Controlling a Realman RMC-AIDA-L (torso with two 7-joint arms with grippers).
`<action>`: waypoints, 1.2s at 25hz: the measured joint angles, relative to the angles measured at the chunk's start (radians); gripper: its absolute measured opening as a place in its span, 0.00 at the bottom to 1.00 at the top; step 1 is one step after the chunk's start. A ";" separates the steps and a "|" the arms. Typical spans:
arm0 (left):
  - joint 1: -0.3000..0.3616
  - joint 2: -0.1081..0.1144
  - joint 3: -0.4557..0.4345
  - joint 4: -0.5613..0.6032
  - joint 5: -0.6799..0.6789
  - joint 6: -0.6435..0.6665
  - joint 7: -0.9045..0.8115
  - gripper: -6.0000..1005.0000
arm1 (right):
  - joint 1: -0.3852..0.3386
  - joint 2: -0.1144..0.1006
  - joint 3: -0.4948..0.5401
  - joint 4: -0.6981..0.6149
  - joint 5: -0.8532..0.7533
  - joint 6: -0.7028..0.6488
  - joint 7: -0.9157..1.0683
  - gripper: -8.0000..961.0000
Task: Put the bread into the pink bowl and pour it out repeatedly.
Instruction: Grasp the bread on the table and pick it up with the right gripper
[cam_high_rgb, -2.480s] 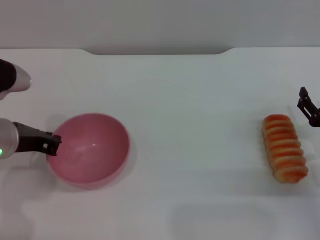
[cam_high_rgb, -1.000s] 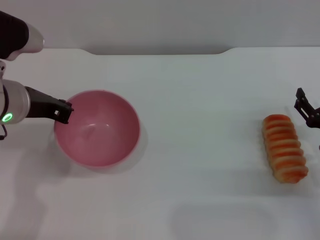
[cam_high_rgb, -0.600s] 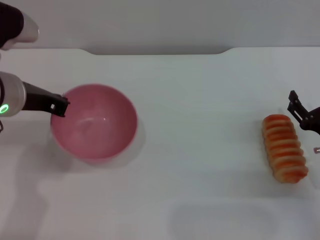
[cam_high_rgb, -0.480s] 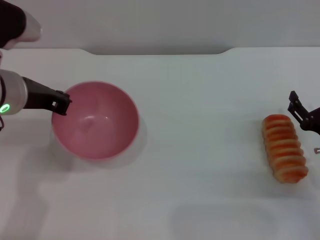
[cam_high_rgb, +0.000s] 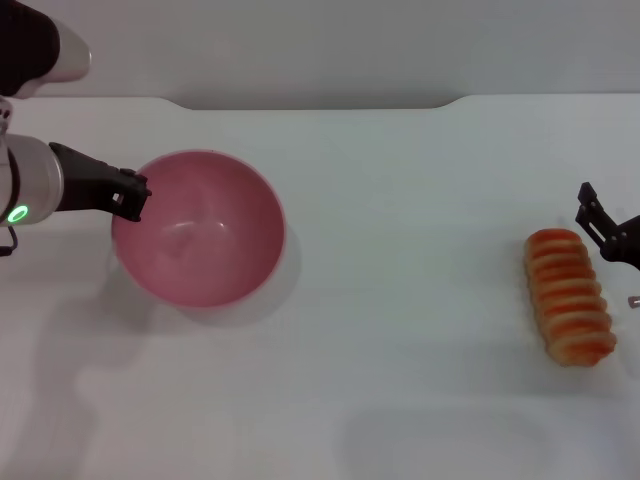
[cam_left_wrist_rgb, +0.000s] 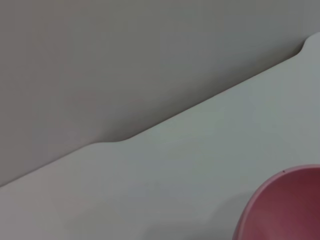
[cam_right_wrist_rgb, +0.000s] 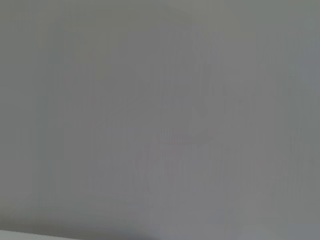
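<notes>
Nearest to me, toward the right side of the white worktop (cam_high_rgb: 400, 330), lies the bread (cam_high_rgb: 570, 296). It rests lengthwise, running from near to far, with its orange-brown ridges facing up. It is on the bare surface, well apart from the bowl.

A little farther back on the left sits the pink bowl (cam_high_rgb: 199, 228), its opening facing up and its smooth inside showing nothing in it. A shadow falls on the worktop along its near and right sides, though I cannot say whether it is raised off the surface. The left hand (cam_high_rgb: 134, 194) reaches in from the left edge on a dark and silver arm with a green light on it, and its dark tips are closed on the bowl's left rim. The left wrist view shows only a slice of that pink rim (cam_left_wrist_rgb: 282, 205) against the worktop and the grey wall behind it.

At the far right edge, just beyond the far end of the bread, the right hand (cam_high_rgb: 600, 225) shows as a dark piece poking into view, not touching the loaf. It is wide open.
</notes>
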 joint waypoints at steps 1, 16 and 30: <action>0.000 0.000 0.000 0.000 0.000 0.000 0.000 0.05 | 0.000 0.000 0.000 0.000 0.000 0.001 0.000 0.87; -0.012 0.001 -0.003 -0.045 0.002 0.023 -0.038 0.05 | -0.030 -0.004 -0.030 -0.097 -0.018 0.050 -0.008 0.87; -0.013 0.002 -0.009 -0.077 0.002 0.033 -0.037 0.05 | -0.245 -0.012 0.210 -0.877 -0.026 0.764 -0.382 0.87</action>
